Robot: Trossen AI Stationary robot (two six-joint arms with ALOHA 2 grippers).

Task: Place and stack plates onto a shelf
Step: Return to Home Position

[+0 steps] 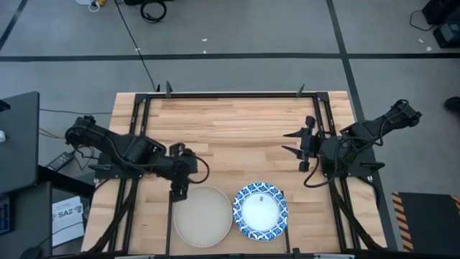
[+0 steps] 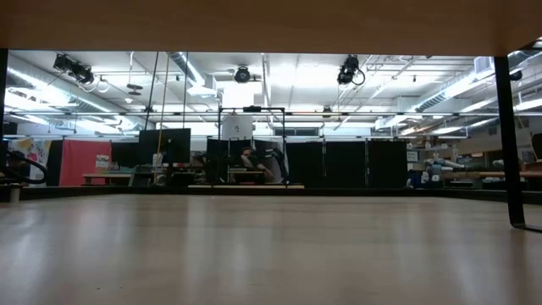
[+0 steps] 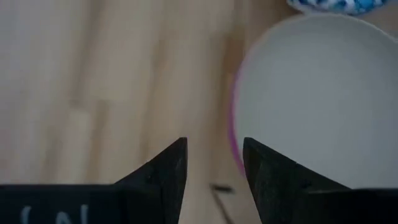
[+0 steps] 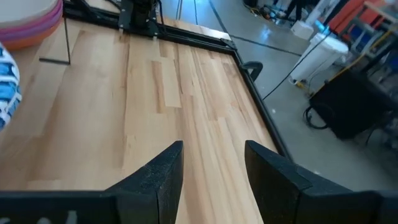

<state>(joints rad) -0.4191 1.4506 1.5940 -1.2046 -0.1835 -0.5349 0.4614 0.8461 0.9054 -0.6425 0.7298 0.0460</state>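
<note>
The left gripper point(image 1: 180, 191) hangs over the near half of the shelf point(image 1: 230, 119), its two dark fingers point(image 3: 165, 174) parted with only bare wood between them. The beige plate point(image 1: 203, 216) lies just ahead of the fingertips and a little to one side, close to them but not touched. In the left wrist view that plate point(image 3: 311, 99) fills the area beyond one finger, and a thin magenta rim point(image 3: 232, 127) peeps out from under its edge, so it tops a stack. Beyond the beige plate, farther from the left fingers, lies the blue-rimmed plate point(image 1: 260, 211), white in the middle; it sits beside the beige one, and I cannot tell whether their rims meet.

The right gripper point(image 1: 285, 142) is held off to the right side of the shelf, well apart from both plates, its fingers point(image 4: 158, 171) spread and holding nothing. Seen past those fingers, the stack point(image 4: 28, 25) is far ahead and off to one side, showing a beige top with pink and orange edges below it. An edge of the blue-rimmed plate point(image 4: 6, 81) lies nearer, on the same side. A thin black bar point(image 4: 67, 40) stands upright between the stack and the open wood straight ahead of the fingers.

The low view shows neither gripper nor the plates.
</note>
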